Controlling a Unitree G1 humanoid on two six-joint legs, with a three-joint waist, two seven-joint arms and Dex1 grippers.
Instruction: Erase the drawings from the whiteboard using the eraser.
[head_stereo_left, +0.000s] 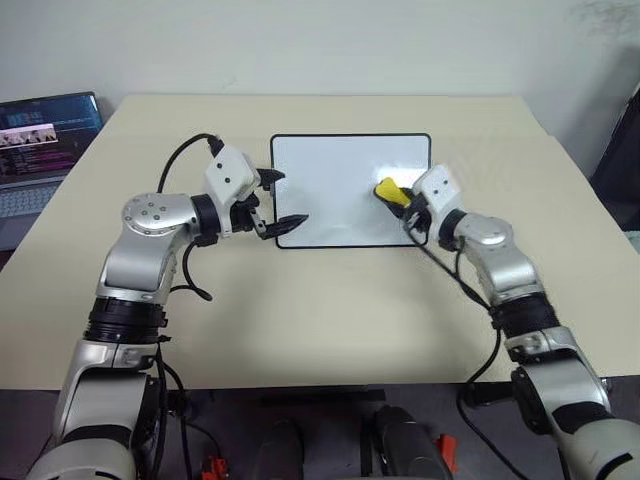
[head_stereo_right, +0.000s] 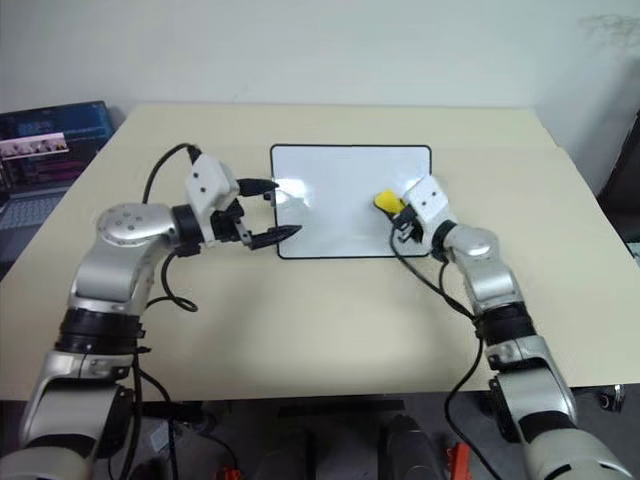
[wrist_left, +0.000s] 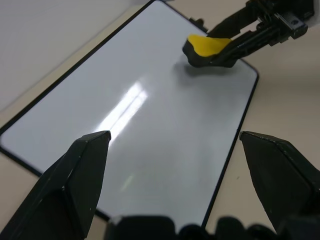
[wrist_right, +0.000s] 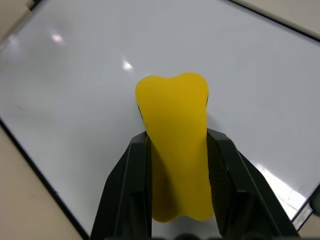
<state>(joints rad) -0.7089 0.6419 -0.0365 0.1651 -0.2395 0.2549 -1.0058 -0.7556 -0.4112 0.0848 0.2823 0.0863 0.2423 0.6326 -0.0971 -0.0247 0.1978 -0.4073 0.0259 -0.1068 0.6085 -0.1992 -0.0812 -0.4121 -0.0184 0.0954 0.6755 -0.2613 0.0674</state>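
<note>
Over the whiteboard's (head_stereo_left: 340, 200) right side, right gripper (wrist_right: 176, 150) clamps the eraser (wrist_right: 175, 145) lengthwise, poised above clean-looking gloss; left gripper (wrist_left: 175, 185) gapes empty at the left edge

Pale beige table (head_stereo_left: 330, 330) with a matte top, set close to a plain off-white wall (head_stereo_left: 300, 45) running across the far side. Open laptop (head_stereo_left: 40, 140) at the far left just beside the table's left edge, screen lit with dark content and a strip of small pictures, grey keyboard below it. Dark object (head_stereo_left: 618, 170) at the right edge beyond the table; dim grey floor (head_stereo_left: 330, 420) under the near table edge; soft, even lighting throughout.
</note>
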